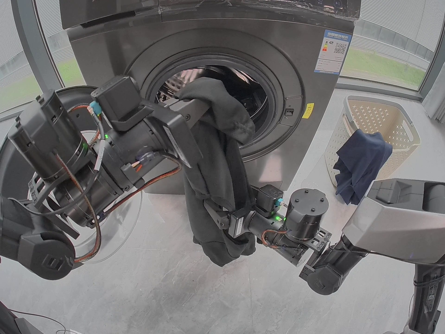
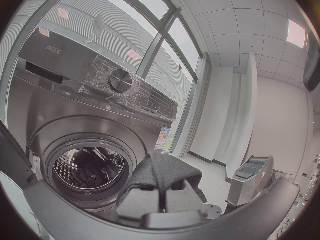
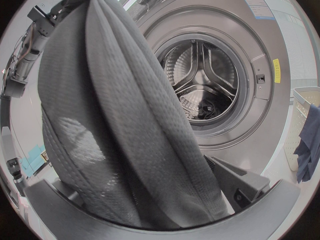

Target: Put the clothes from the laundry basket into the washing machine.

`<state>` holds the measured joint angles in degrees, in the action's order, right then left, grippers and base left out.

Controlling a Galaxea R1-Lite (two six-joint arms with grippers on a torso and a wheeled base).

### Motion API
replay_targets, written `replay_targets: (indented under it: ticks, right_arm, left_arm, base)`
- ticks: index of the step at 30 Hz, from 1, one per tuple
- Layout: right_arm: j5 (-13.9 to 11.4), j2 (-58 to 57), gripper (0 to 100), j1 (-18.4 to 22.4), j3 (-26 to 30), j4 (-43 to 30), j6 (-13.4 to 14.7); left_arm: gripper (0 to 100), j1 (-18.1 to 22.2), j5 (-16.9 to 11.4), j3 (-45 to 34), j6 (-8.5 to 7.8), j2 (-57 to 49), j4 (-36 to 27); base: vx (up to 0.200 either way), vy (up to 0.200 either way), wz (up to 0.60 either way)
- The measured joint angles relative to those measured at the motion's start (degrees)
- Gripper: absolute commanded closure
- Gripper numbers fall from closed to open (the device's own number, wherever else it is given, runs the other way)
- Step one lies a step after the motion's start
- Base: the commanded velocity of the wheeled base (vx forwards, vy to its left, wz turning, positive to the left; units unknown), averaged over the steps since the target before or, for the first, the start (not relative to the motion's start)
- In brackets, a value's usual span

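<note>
Counts: 1 washing machine (image 1: 306, 61), 1 laundry basket (image 1: 371, 114), 2 garments outside the drum, 1 dark bundle (image 3: 208, 110) inside it, 2 grippers.

Garment one is the dark grey garment (image 1: 218, 163). Its top sits right at the drum mouth (image 1: 264, 93) and the rest hangs down in front of the machine, clear of the floor. My left gripper (image 2: 162, 197) is up at the mouth, pads (image 2: 140, 200) nearly together and clamped on the top fold, with cloth draped over the tips. My right gripper (image 1: 222, 214) is lower down, buried in the hanging part; it is wide open, not gripping.

Garment two is a navy cloth (image 1: 361, 163), draped over the near rim of the basket and hanging down outside. The basket stands on the floor, right of the machine.

The machine's door (image 1: 123, 228) is swung open to the left. In the head view the left arm and the hanging garment cover the left half of the mouth. Windows behind, pale floor.
</note>
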<state>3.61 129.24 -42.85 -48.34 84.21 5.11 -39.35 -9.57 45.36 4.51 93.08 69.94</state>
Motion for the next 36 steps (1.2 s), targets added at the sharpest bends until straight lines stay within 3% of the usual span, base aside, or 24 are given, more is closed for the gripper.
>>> replay_targets:
  ticks: [12, 13, 23, 29, 36]
  right_arm:
    - [0.0, 4.3, 0, 3.2, -6.2, -0.9, -0.7]
    - [0.0, 4.7, 100, 3.2, -6.7, -0.8, -0.7]
    - [0.0, 7.4, 100, 3.4, -12.7, -0.2, -0.6]
    - [0.0, 5.9, 100, 5.3, -12.2, -0.8, -0.6]
    - [0.3, 1.8, 100, 6.5, -11.6, -0.9, -0.5]
  left_arm:
    - [100, -1.5, 0.1, 0.8, 0.02, 0.0, 0.0]
    - [100, -1.5, 0.1, 0.8, 0.02, 0.0, 0.0]
    - [100, -0.1, 0.2, -0.2, 0.49, -0.2, 0.6]
    - [100, 5.4, 0.3, -3.6, 0.61, -0.4, 0.9]
    - [100, 9.4, -0.1, -13.6, 0.33, 0.4, 1.0]
  base:
    - [0.000, 0.000, 0.00]
    - [0.000, 0.000, 0.00]
    - [0.000, 0.000, 0.00]
    - [0.000, 0.000, 0.00]
    - [0.000, 0.000, 0.00]
